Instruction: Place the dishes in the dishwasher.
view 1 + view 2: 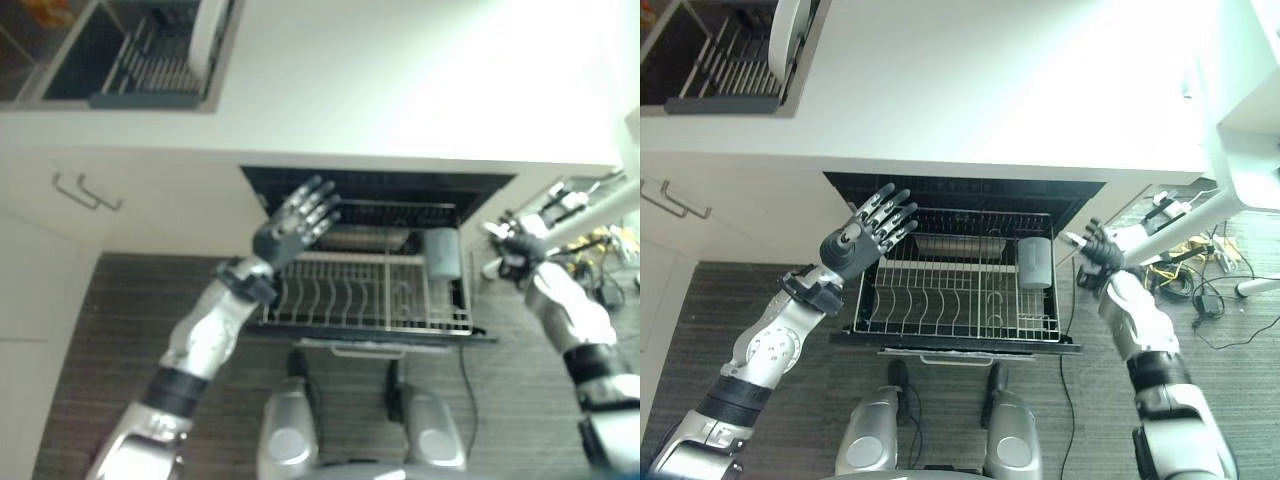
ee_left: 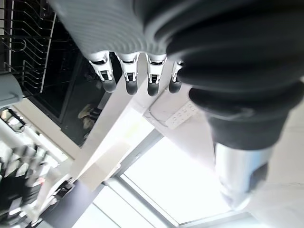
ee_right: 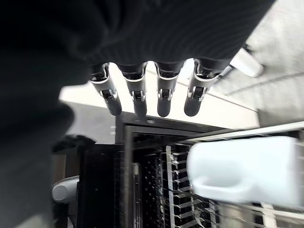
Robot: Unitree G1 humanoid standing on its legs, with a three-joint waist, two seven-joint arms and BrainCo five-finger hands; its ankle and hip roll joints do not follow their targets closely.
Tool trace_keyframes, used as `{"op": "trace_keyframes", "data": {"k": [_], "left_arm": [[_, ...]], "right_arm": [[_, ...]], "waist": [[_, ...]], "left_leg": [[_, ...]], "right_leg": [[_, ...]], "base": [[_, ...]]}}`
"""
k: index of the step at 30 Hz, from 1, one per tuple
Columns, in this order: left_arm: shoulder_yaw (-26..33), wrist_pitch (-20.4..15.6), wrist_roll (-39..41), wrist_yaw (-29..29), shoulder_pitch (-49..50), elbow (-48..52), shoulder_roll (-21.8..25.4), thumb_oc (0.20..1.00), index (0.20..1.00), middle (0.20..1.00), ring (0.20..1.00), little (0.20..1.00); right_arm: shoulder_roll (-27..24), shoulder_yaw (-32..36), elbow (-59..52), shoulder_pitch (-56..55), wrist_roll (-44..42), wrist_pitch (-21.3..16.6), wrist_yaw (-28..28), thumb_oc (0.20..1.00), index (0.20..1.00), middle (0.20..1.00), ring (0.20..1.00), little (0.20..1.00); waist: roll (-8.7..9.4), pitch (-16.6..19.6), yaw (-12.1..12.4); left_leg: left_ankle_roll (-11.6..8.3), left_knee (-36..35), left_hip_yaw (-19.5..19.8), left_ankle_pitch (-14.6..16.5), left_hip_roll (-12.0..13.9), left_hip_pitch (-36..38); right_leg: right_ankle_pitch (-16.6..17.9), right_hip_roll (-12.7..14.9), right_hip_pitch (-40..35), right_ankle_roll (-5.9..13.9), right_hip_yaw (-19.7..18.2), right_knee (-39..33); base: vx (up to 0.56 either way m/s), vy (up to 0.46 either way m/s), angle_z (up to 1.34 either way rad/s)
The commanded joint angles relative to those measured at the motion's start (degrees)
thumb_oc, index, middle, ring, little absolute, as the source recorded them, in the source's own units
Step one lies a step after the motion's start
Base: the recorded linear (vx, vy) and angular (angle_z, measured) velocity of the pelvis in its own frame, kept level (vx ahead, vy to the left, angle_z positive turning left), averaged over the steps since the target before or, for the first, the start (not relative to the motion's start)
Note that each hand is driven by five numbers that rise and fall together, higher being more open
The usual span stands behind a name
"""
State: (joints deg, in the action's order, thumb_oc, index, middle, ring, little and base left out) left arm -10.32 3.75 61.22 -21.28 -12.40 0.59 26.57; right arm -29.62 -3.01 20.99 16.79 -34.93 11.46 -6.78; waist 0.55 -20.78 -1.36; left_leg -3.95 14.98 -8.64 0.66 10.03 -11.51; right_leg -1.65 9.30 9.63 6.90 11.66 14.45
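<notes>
Strong daylight pours over the white tabletop, blowing out the upper right of both eye views. The dishwasher cavity sits in deep shadow. In the left wrist view a window glares white; the near dark cover looks soft.

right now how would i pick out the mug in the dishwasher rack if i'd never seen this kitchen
Find the open dishwasher under the white counter, with its wire rack pulled out over the floor. The mug lies at the rack's back corner on the robot's right. It is the one solid pale grey thing among bare wire tines.
</notes>
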Motion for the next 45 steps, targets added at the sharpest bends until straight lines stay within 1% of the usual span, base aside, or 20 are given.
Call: {"op": "trace_keyframes", "data": {"k": [1, 6, 9, 12, 14, 15, 17, 18, 19, 21, 23, 25, 26, 27, 28, 30, 32, 36, 42, 45], "left_arm": [[1.1, -3.7, -2.5, -0.1, 2.4, 4.4, -1.4, 1.0, 1.0, 1.0, 1.0, 1.0], [6.1, -4.5, -3.0, -0.2, 10.6, 8.3, -4.3, 1.0, 1.0, 1.0, 1.0, 1.0], [7.3, -5.4, -1.0, 0.0, 14.8, 10.8, -5.3, 1.0, 1.0, 1.0, 1.0, 1.0], [5.0, -7.5, -1.5, 0.5, 15.2, 12.2, -5.5, 1.0, 1.0, 1.0, 1.0, 1.0], [4.6, -9.0, -0.8, 0.2, 14.3, 12.2, -5.9, 1.0, 1.0, 1.0, 1.0, 1.0], [4.8, -9.7, -1.1, -0.1, 13.6, 12.3, -6.1, 1.0, 1.0, 1.0, 1.0, 1.0], [5.7, -9.2, -3.1, -1.2, 11.5, 13.0, -5.7, 1.0, 1.0, 1.0, 1.0, 1.0], [5.5, -7.0, -3.2, -4.2, 9.1, 12.3, -4.7, 1.0, 1.0, 1.0, 1.0, 1.0], [5.3, -6.7, -3.1, -4.5, 8.8, 12.2, -4.6, 1.0, 1.0, 1.0, 1.0, 1.0], [4.7, -3.7, -3.3, -5.7, 7.9, 12.2, -4.4, 1.0, 1.0, 1.0, 1.0, 1.0], [5.4, -2.9, -4.3, -5.3, 8.8, 13.7, -3.9, 1.0, 1.0, 1.0, 1.0, 1.0], [6.4, -3.4, -3.7, -6.5, 11.4, 14.6, -2.7, 1.0, 1.0, 1.0, 1.0, 1.0], [6.5, -3.4, -3.7, -6.6, 11.5, 14.5, -2.6, 1.0, 1.0, 1.0, 1.0, 1.0], [7.0, -3.1, -4.1, -6.6, 12.1, 14.6, -2.8, 1.0, 1.0, 1.0, 1.0, 1.0], [7.0, -3.2, -4.3, -6.3, 12.1, 14.4, -3.0, 1.0, 1.0, 1.0, 1.0, 1.0], [6.8, -3.5, -3.7, -4.7, 11.7, 13.9, -3.7, 1.0, 1.0, 1.0, 1.0, 1.0], [6.3, -3.2, -4.4, -4.2, 10.8, 13.3, -4.7, 1.0, 1.0, 1.0, 1.0, 1.0], [5.7, -0.2, -3.7, -4.0, 9.8, 13.0, -5.3, 1.0, 1.0, 1.0, 1.0, 1.0], [4.9, 0.2, -3.7, -3.9, 10.5, 13.0, -5.7, 1.0, 1.0, 1.0, 1.0, 1.0], [4.5, 0.5, -3.1, -3.9, 11.0, 13.0, -4.9, 1.0, 1.0, 1.0, 1.0, 1.0]], "right_arm": [[-1.7, 1.0, -3.1, 1.2, 0.3, -3.9, 0.6, 1.0, 1.0, 1.0, 1.0, 1.0], [5.0, 4.9, -17.3, -9.7, 5.4, -4.7, 3.8, 1.0, 1.0, 1.0, 1.0, 1.0], [3.5, 6.5, -23.7, -12.8, 9.1, -4.8, 6.3, 1.0, 1.0, 1.0, 1.0, 1.0], [0.3, 7.6, -25.8, -12.0, 9.4, -5.9, 6.3, 1.0, 1.0, 1.0, 1.0, 1.0], [-2.2, 8.4, -25.8, -10.7, 8.6, -5.5, 7.1, 1.0, 1.0, 1.0, 1.0, 1.0], [-3.4, 8.5, -25.7, -9.7, 8.3, -5.3, 7.7, 1.0, 1.0, 1.0, 1.0, 1.0], [-4.1, 9.1, -25.7, -8.8, 8.0, -5.6, 7.6, 1.0, 1.0, 1.0, 1.0, 1.0], [-2.6, 11.0, -25.7, -9.6, 8.2, -7.6, 6.6, 1.0, 1.0, 1.0, 1.0, 1.0], [-2.2, 11.2, -25.7, -9.9, 8.2, -7.9, 6.6, 1.0, 1.0, 1.0, 1.0, 1.0], [0.8, 12.6, -26.3, -11.9, 8.4, -10.1, 6.6, 1.0, 1.0, 1.0, 1.0, 1.0], [2.4, 12.3, -27.3, -12.1, 9.6, -9.7, 7.8, 1.0, 1.0, 1.0, 1.0, 1.0], [2.0, 10.9, -28.9, -11.9, 8.2, -10.1, 6.1, 1.0, 1.0, 1.0, 1.0, 1.0], [2.0, 10.8, -29.0, -11.9, 8.0, -10.2, 6.0, 1.0, 1.0, 1.0, 1.0, 1.0], [2.5, 10.4, -29.8, -12.3, 7.9, -11.1, 5.6, 1.0, 1.0, 1.0, 1.0, 1.0], [2.6, 10.3, -30.2, -12.5, 8.1, -11.2, 5.7, 1.0, 1.0, 1.0, 1.0, 1.0], [1.9, 11.1, -32.2, -13.9, 7.6, -11.1, 5.6, 1.0, 1.0, 1.0, 1.0, 1.0], [2.1, 12.5, -32.7, -14.8, 6.6, -11.7, 5.9, 1.0, 1.0, 1.0, 1.0, 1.0], [2.3, 13.2, -33.2, -15.9, 6.9, -12.0, 4.6, 1.0, 1.0, 1.0, 1.0, 1.0], [3.5, 11.3, -32.8, -14.8, 7.7, -12.2, 3.3, 1.0, 1.0, 1.0, 1.0, 1.0], [3.3, 11.8, -33.2, -15.5, 6.8, -12.3, 2.9, 1.0, 1.0, 1.0, 1.0, 1.0]], "waist": [[-1.26, 3.1, 0.0], [-1.89, 5.5, -1.4], [-2.32, 6.7, -0.9], [-1.23, 7.4, -1.4], [-0.48, 7.4, -1.6], [-0.25, 7.3, -1.9], [-0.11, 7.3, -3.2], [0.73, 6.9, -4.2], [0.95, 6.9, -4.1], [2.27, 6.4, -3.0], [2.8, 6.3, -1.8], [0.65, 6.9, -2.0], [0.54, 7.1, -2.1], [-1.14, 7.7, -2.1], [-1.8, 7.8, -2.3], [-1.85, 8.2, -3.5], [-0.9, 9.1, -4.3], [-0.01, 10.0, -4.4], [-1.13, 9.7, -4.6], [-1.44, 9.8, -5.5]], "left_leg": [[-2.54, 2.2, -0.3, 7.9, 2.3, 2.0], [-2.7, 2.2, 0.0, 8.0, 2.6, 3.2], [-2.97, 2.2, 2.8, 7.9, 1.4, 3.6], [-5.9, 2.2, 1.8, 4.8, 6.8, 5.6], [-6.91, 2.2, 2.7, 1.1, 8.5, 7.5], [-7.06, 2.2, 3.9, 1.2, 8.4, 8.9], [-6.62, 2.2, 3.4, 6.5, 7.6, 10.7], [-5.57, 2.2, 0.5, 10.0, 5.4, 12.1], [-5.42, 2.2, 0.6, 10.4, 4.8, 12.2], [-4.95, 2.2, -0.1, 12.8, 1.3, 13.1], [-4.15, 2.2, -2.4, 14.1, -0.5, 14.2], [-1.25, 2.2, -2.8, 14.9, -2.2, 14.2], [-0.9, 2.2, -2.8, 14.5, -2.4, 13.7], [1.0, 2.2, -2.8, 14.4, -2.8, 12.6], [1.72, 2.2, -2.4, 14.5, -2.8, 12.1], [3.77, 2.2, -0.4, 14.4, -5.0, 11.0], [4.28, 2.2, 1.1, 14.3, -7.5, 10.3], [3.95, 2.2, 3.2, 14.2, -10.2, 10.8], [3.64, 2.2, 3.7, 14.6, -10.3, 12.5], [3.39, 2.2, 0.6, 14.5, -9.1, 13.9]], "right_leg": [[-6.1, 1.3, -0.1, 1.17, -2.3, 2.7], [-7.2, 0.2, -1.4, 0.69, -3.2, 2.7], [-8.1, -0.5, -2.3, 0.59, -5.3, 2.7], [-7.3, 1.4, -2.6, 0.65, -5.2, 2.7], [-6.6, 2.7, -2.4, 0.79, -6.6, 2.7], [-5.9, 3.7, -2.1, 1.3, -7.8, 2.7], [-3.5, 6.7, -0.7, 4.1, -10.2, 2.7], [-0.1, 12.1, 0.2, 7.69, -12.2, 2.7], [0.5, 12.8, 0.3, 7.86, -12.3, 2.7], [8.3, 18.7, 2.4, 8.1, -9.3, 2.7], [12.2, 20.3, 3.3, 8.1, -4.1, 2.7], [7.4, 11.9, -1.3, 6.54, -2.6, 2.7], [7.2, 11.0, -1.4, 6.18, -2.4, 2.7], [5.4, 5.6, -4.4, 4.29, 1.2, 2.7], [4.9, 3.0, -5.7, 3.72, 2.0, 2.7], [1.6, -5.8, -7.0, 1.84, -1.7, 4.9], [0.9, -10.9, -8.1, 0.27, -3.9, 2.7], [0.8, -9.1, -5.1, -0.28, -0.2, 2.7], [1.9, -7.8, -3.8, -0.06, 0.5, 2.7], [-0.3, -7.6, -3.9, -0.8, 0.6, 2.7]], "base": [[0.11, -0.043, -0.02], [0.11, -0.058, -0.03], [0.1, 0.041, 0.12], [-0.06, 0.473, -0.02], [-0.11, 0.676, -0.13], [-0.15, 0.762, -0.17], [-0.15, 0.895, -0.21], [-0.08, 0.758, 0.18], [-0.07, 0.758, 0.53], [-0.06, 0.353, 0.22], [-0.09, 0.395, -0.07], [-0.13, 0.63, -0.44], [-0.16, 0.616, -0.3], [-0.12, 0.426, 0.21], [-0.12, 0.49, 0.54], [-0.06, 0.225, 0.48], [-0.01, 0.05, 0.23], [0.08, -0.12, 0.11], [0.06, -0.136, 0.1], [0.05, -0.072, 0.1]]}}
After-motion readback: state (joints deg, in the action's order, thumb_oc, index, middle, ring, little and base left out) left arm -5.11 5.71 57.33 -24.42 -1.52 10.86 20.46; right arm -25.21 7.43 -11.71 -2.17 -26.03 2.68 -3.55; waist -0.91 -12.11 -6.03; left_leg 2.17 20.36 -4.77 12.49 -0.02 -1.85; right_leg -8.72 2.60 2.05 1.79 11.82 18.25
